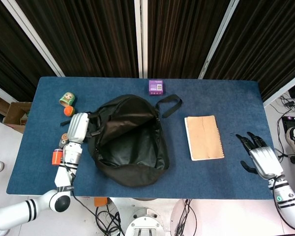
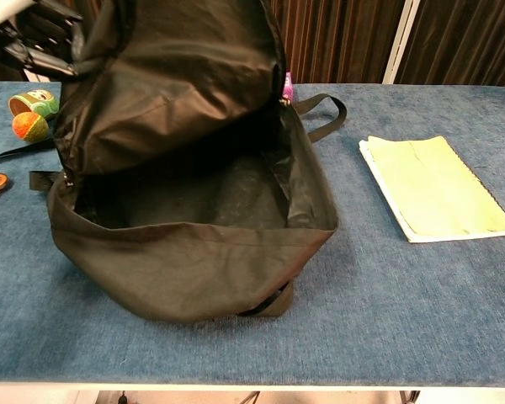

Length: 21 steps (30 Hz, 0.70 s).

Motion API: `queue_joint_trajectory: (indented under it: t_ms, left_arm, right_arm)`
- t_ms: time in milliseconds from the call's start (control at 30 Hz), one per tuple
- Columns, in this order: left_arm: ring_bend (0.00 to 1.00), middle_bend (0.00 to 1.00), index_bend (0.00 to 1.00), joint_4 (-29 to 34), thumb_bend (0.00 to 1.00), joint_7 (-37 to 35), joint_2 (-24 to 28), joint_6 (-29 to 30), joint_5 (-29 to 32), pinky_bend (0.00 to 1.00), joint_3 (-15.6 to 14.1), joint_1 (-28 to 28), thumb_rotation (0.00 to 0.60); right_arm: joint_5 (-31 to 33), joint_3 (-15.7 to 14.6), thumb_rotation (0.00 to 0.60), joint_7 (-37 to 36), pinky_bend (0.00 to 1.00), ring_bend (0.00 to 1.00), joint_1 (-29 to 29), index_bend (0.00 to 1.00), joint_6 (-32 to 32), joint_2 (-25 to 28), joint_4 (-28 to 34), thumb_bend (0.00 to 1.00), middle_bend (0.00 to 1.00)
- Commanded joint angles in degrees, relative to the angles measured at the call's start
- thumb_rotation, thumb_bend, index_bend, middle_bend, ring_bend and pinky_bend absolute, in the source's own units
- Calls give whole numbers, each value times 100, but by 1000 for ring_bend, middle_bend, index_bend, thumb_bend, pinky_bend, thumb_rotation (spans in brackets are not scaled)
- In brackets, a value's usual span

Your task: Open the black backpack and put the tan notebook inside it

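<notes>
The tan notebook (image 1: 204, 137) lies right of centre in the head view, long axis running up the frame, just right of the gaping black backpack (image 1: 130, 142). The right hand (image 1: 259, 157), fingers spread and empty, sits nearer it; the left hand (image 1: 77, 129) grips the bag's flap.

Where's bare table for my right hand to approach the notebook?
Bare cloth lies right of the tan notebook toward the right hand, and along the front edge. The black backpack, held open by the left hand, crowds the notebook's left.
</notes>
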<state>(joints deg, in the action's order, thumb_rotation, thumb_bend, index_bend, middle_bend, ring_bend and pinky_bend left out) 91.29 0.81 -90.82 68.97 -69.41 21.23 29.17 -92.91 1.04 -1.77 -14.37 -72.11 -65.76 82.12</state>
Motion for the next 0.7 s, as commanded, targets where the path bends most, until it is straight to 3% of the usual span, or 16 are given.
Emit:
queue_joint_trajectory:
  t_ms: [33, 300, 700]
  left_arm:
    - [613, 706, 712, 184, 460, -335, 226, -259, 316, 558, 106, -33, 600]
    - [611, 704, 709, 227, 460, -521, 249, -306, 433, 558, -25, -32, 600]
    - [609, 701, 709, 201, 460, -538, 135, -291, 461, 556, -150, 69, 600]
  right_arm:
    - [-47, 40, 600, 309, 199, 43, -393, 109, 362, -424, -827, 241, 228]
    - [-264, -10, 600, 28, 199, 43, -1025, 113, 892, -1197, -2259, 198, 211]
    - [-598, -276, 600, -439, 148, 20, -1424, 118, 797, -2271, -3717, 176, 177]
